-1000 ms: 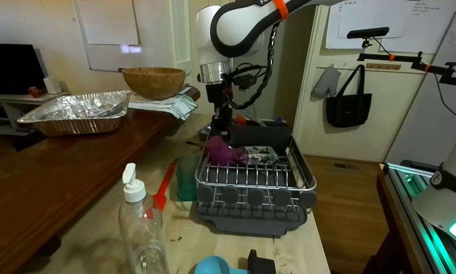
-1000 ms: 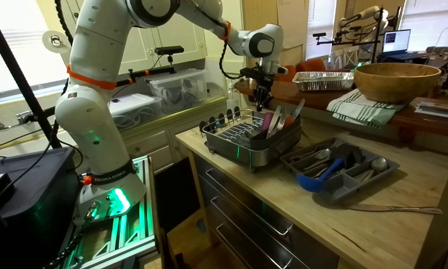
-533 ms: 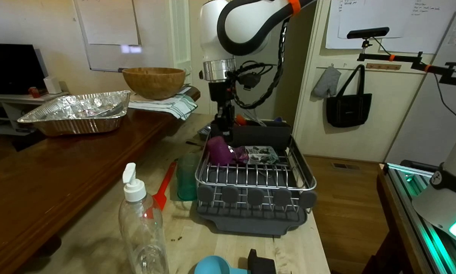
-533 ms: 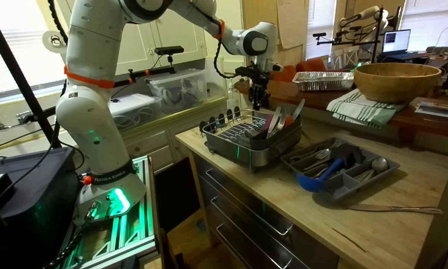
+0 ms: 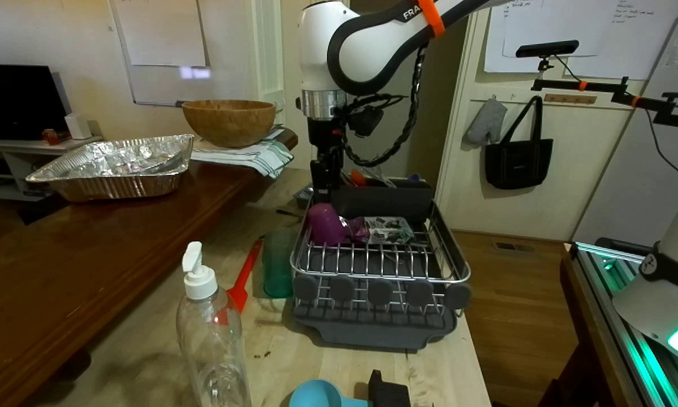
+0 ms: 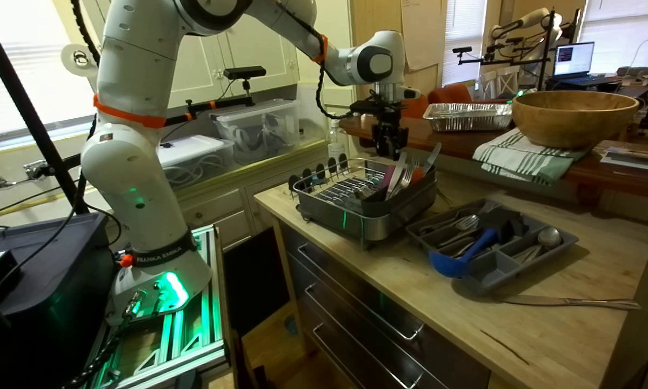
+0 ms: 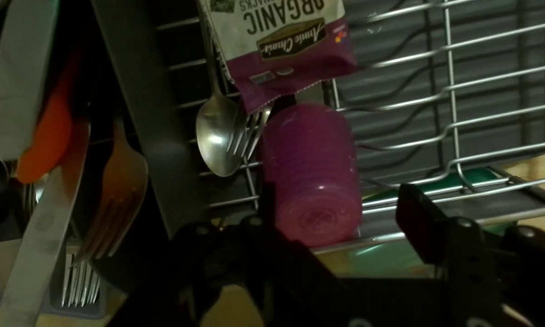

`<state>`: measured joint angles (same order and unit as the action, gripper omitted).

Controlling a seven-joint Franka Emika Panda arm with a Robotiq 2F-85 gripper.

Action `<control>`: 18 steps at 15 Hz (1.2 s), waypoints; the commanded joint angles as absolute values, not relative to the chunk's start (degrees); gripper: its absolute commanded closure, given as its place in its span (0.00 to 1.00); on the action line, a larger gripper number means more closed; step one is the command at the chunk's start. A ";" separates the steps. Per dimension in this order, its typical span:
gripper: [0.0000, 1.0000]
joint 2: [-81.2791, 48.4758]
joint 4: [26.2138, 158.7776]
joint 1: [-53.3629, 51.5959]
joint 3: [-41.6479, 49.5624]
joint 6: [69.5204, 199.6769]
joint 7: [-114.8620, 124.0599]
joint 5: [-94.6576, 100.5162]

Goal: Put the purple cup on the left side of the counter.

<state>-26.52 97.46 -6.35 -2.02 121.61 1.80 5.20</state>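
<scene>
1. Gripper position: compared with the frame 0.5 s earlier, the gripper (image 7: 338, 200) has shifted. Its lower end now stands farther left in an exterior view, just above the purple cup (image 5: 326, 225).
2. Arm position: in an exterior view, the wrist end of the arm (image 6: 375, 62) has moved toward the right of the frame.
3. Cup position: unchanged. The cup lies tilted in the dish rack (image 5: 372, 333), near the centre of the frame; in the wrist view its closed base points toward the bottom edge.
4. Tool state: the jaws stand apart, with the cup visible between them in the wrist view. Contact cannot be determined.
5. Count, rack: one cup; one snack packet (image 7: 286, 59); one spoon (image 7: 213, 141) and one fork (image 7: 263, 113) beside the cup; five round discs (image 5: 380, 292) along the near rim. Cutlery (image 7: 38, 250) at the left of the wrist view overlaps too much to count.
6. Count, counter (image 5: 440, 362), in an exterior view: left of the rack, one green tumbler (image 5: 278, 265) and one red utensil (image 5: 238, 295); lower left, one pump bottle (image 5: 213, 345); bottom edge, one light-blue scoop (image 5: 316, 394).
7. Count, right half of an exterior view: one cutlery tray (image 6: 496, 265), one blue ladle (image 6: 448, 265) across its edge, one loose knife (image 6: 578, 302).
8. Count, dark table (image 5: 90, 265): one wooden bowl (image 5: 228, 125), one foil pan (image 5: 121, 187), one striped towel (image 5: 254, 158).
</scene>
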 commanded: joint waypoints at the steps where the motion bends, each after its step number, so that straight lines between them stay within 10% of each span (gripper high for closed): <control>1: 0.06 -26.69 97.50 -6.16 -1.91 122.43 2.09 5.69; 18: 0.00 -28.14 96.70 -4.06 -2.68 121.78 -1.46 3.90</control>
<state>-27.66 97.43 -4.34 -2.63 122.16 -1.12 4.57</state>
